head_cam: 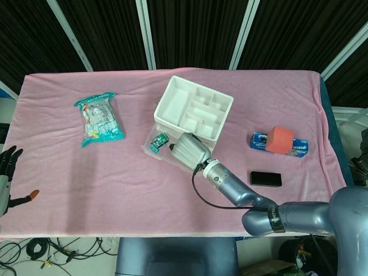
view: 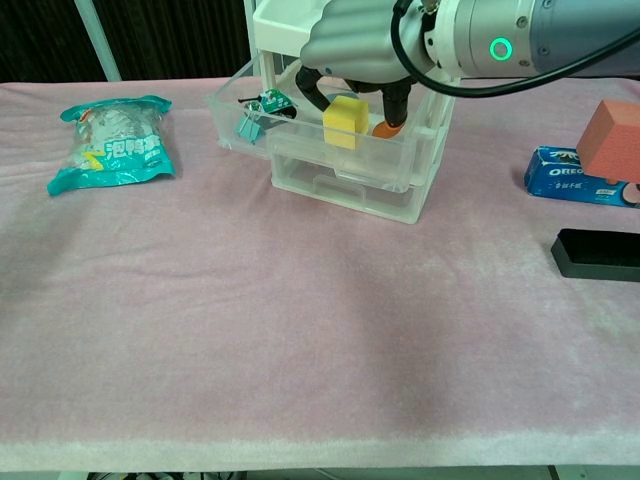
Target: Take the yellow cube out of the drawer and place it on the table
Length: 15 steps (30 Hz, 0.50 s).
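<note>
The yellow cube (view: 346, 122) sits inside the open upper drawer (view: 410, 150) of the clear drawer unit (head_cam: 192, 112), seen through its front wall. My right hand (view: 370, 50) reaches down into that drawer from above. A dark finger (view: 308, 95) stands at the cube's left side and the orange-tipped thumb (view: 388, 122) a little off its right side. In the head view the right hand (head_cam: 187, 149) covers the cube. My left hand (head_cam: 7, 172) hangs off the table's left edge, fingers spread, holding nothing.
Something green and teal (view: 258, 112) lies in the drawer's left end. A teal snack bag (view: 112, 145) lies at the left. At the right are a blue Oreo box (view: 575, 178), a red block (view: 612, 140) on it, and a black box (view: 600, 253).
</note>
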{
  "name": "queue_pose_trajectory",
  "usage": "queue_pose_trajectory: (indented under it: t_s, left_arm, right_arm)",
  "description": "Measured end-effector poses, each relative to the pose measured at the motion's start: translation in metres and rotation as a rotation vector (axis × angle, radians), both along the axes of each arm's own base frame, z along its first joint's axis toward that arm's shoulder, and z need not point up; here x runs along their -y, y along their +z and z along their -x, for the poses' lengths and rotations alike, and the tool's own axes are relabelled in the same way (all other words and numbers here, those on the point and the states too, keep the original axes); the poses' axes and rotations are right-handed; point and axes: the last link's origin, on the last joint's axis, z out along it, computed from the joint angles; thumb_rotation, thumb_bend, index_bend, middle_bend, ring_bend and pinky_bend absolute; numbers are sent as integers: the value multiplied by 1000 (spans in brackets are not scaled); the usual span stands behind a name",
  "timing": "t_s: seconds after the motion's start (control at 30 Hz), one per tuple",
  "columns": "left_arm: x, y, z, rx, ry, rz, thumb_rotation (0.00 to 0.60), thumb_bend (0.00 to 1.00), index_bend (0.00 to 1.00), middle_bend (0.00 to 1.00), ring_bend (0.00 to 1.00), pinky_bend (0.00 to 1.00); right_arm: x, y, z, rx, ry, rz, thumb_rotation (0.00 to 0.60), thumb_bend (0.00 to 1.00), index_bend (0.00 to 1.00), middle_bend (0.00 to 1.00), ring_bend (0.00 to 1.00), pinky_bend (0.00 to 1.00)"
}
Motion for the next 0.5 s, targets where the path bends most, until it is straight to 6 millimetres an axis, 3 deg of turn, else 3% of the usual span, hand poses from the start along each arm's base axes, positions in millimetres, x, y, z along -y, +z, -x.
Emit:
queue_pose_trajectory:
  t_s: [0.5]
  left_arm:
    - [0, 1, 0, 1, 2, -1, 600, 0, 0, 0, 0, 0]
  right_arm:
    - [-1, -1, 1, 3, -2, 1, 600, 161, 426, 1000, 1000, 888]
